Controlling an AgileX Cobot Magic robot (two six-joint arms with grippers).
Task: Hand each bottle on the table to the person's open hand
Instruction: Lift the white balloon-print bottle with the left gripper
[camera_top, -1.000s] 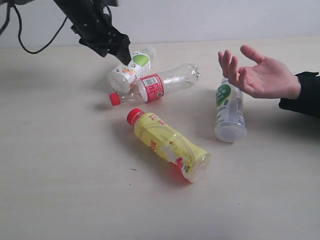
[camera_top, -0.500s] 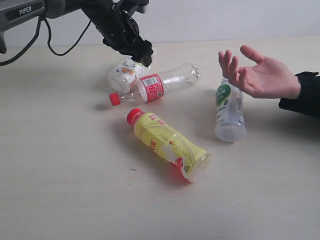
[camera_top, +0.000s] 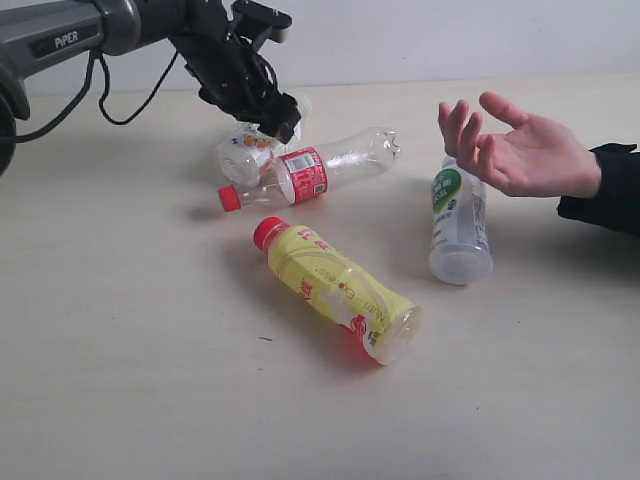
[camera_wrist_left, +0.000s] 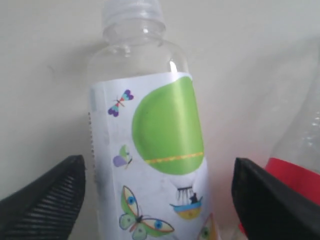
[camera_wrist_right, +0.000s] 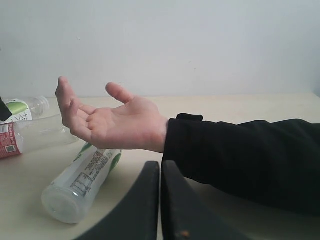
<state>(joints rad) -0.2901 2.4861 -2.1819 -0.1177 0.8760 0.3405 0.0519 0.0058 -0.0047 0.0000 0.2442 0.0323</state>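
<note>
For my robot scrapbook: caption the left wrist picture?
Open jaws straddle a butterfly-labelled white bottle on the table.

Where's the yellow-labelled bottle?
Exterior view, centre: the yellow-labelled bottle lies on its side, below the red-labelled clear bottle and left of the white bottle by the hand.

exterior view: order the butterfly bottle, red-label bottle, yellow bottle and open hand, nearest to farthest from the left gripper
1. Butterfly bottle, right at the left gripper, back left.
2. Red-label bottle, just beside it.
3. Yellow bottle, middle front.
4. Open hand, far right.
</note>
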